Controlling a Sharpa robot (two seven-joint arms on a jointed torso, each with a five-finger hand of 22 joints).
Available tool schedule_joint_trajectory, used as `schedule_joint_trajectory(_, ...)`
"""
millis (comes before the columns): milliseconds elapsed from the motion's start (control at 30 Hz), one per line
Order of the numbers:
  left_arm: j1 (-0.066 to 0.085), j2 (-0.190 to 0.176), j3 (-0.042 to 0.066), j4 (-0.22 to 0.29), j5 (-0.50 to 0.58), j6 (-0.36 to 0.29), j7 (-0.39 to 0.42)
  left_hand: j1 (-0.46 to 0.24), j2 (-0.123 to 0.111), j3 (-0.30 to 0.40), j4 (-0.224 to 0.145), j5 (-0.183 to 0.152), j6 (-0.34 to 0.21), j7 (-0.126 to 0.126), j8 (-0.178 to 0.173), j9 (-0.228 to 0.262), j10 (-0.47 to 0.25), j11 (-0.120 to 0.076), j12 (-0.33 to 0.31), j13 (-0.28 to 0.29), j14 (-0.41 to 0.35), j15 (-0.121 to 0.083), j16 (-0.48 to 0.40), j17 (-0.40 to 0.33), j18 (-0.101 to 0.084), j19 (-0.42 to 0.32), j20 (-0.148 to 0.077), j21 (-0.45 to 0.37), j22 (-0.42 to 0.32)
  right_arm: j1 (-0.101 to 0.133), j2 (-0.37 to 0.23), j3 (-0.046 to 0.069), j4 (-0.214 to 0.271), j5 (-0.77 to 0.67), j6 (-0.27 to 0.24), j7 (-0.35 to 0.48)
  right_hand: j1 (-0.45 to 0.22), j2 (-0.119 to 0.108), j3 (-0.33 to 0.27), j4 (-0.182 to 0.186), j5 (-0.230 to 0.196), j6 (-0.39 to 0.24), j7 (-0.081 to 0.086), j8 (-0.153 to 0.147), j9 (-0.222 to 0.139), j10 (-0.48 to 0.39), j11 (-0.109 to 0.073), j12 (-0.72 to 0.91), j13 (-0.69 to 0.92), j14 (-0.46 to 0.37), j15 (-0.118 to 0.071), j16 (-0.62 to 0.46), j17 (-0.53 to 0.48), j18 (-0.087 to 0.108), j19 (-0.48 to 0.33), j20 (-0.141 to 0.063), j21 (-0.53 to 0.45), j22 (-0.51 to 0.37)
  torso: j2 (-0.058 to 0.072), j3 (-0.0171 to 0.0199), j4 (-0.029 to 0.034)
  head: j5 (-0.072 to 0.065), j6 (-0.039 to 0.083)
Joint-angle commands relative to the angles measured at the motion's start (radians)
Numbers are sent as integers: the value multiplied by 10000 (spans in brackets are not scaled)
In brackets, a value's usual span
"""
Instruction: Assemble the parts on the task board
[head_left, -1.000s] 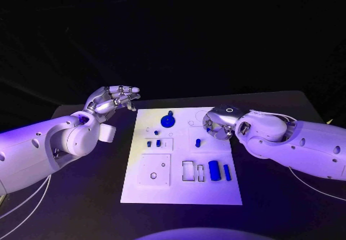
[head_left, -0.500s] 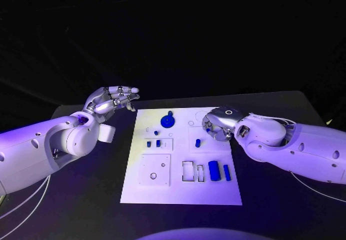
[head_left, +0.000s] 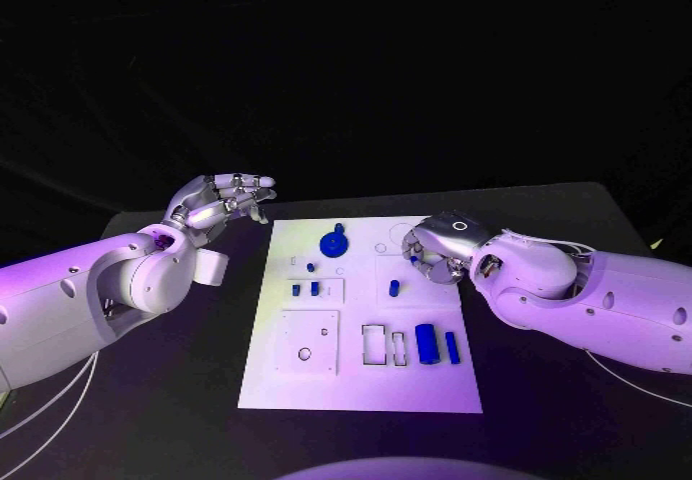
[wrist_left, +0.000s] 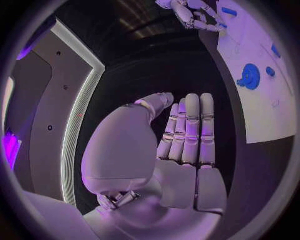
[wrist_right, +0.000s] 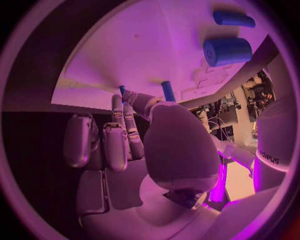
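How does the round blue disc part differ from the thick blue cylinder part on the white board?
The round blue disc part lies flat near the white task board's far edge; the thick blue cylinder part lies on its side nearer the robot. The disc is wider and flatter, the cylinder elongated. Neither is held.

the fingertips of the right hand (head_left: 437, 250) are hidden under its own knuckles in the head view, so contact with the task board (head_left: 361, 390) cannot be determined. whether the small blue part (wrist_right: 167, 91) beside the thumb in the right wrist view is held cannot be judged. the board is cut off by the circle's rim in the left wrist view.
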Motion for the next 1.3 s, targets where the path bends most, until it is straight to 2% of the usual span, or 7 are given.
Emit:
schedule_joint_trajectory(33, 3, 24, 9, -19, 23, 155, 11, 52, 10, 5, -69, 61, -57, 33, -64, -9, -43, 8, 26, 10, -46, 12, -49, -8, 133, -43, 16, -46, -11, 23, -24, 19, 134, -85, -486, 123, -42, 49, -18, -65, 23, 77, -28, 70, 25, 284, -248, 23, 1, 425, -41, 54, 13, -109, 87, -16, 53, 506, -1, 8, -5, 0, 3)
schedule_joint_trajectory(367, 3, 31, 9, -76, 23, 165, -28, 49, 6, -3, -76, 61, -63, 38, -67, -12, -52, 14, 26, 10, -51, 16, -55, -11, 132, -44, 18, -50, -13, 149, -160, 59, 459, 167, -662, 140, -98, 48, -36, -48, 5, 96, -37, 84, 33, 302, -252, 9, 5, 428, -43, 56, 13, -112, 94, -19, 67, 520, 4, 2, 3, -1, -7)
schedule_joint_trajectory(533, 3, 42, 9, -93, 23, 195, -61, 48, 2, -7, -80, 60, -68, 41, -71, -14, -59, 17, 24, 10, -54, 19, -58, -13, 132, -45, 19, -51, -14, 183, -179, 86, 1010, 644, -1038, 306, -106, 49, -38, -46, 3, 96, -39, 85, 34, 303, -254, 4, 5, 427, -43, 53, 7, -106, 81, -20, 41, 503, 13, 0, 0, 30, -26)
schedule_joint_trajectory(700, 3, 80, 9, -109, 23, 217, -81, 44, -2, -13, -84, 60, -78, 46, -77, -17, -70, 22, 21, 9, -57, 23, -63, -15, 132, -45, 20, -54, -15, 142, 56, 95, 1476, 1061, -1445, 554, -104, 62, -26, -53, 25, 86, -39, 82, 34, 296, -255, -11, 3, 429, -46, 55, 10, -100, 71, -22, 22, 492, 6, 4, -2, 180, -70)
schedule_joint_trajectory(900, 3, 147, 8, -121, 22, 232, -109, 44, -2, -13, -84, 60, -78, 46, -77, -17, -70, 22, 21, 9, -57, 23, -63, -15, 132, -45, 20, -54, -15, 24, 468, 97, 1770, 1296, -1619, 742, -105, 68, -21, -55, 36, 80, -37, 80, 34, 293, -254, -18, 3, 430, -47, 59, 17, -101, 74, -23, 27, 497, 9, -27, 13, 456, -154)
schedule_joint_trajectory(1033, 4, 205, 8, -131, 21, 239, -120, 44, -2, -13, -84, 60, -78, 46, -77, -17, -70, 22, 21, 9, -57, 23, -63, -15, 132, -45, 20, -54, -15, -150, 831, 86, 1753, 1379, -1588, 833, -107, 71, -19, -56, 42, 77, -35, 79, 34, 293, -253, -22, 3, 429, -47, 54, 7, -100, 72, -24, 22, 494, 9, -41, 10, 607, -157)
schedule_joint_trajectory(1300, 8, 300, 8, -132, 17, 235, -143, 42, -1, -17, -88, 61, -88, 51, -82, -21, -81, 27, 20, 10, -60, 27, -67, -17, 131, -46, 22, -57, -17, -636, 1498, 26, 1345, 1574, -1333, 964, -118, 81, -17, -54, 59, 63, -28, 74, 34, 285, -247, -35, 1, 426, -45, 46, -10, -88, 48, -25, -25, 462, 19, -19, -2, 811, -253)
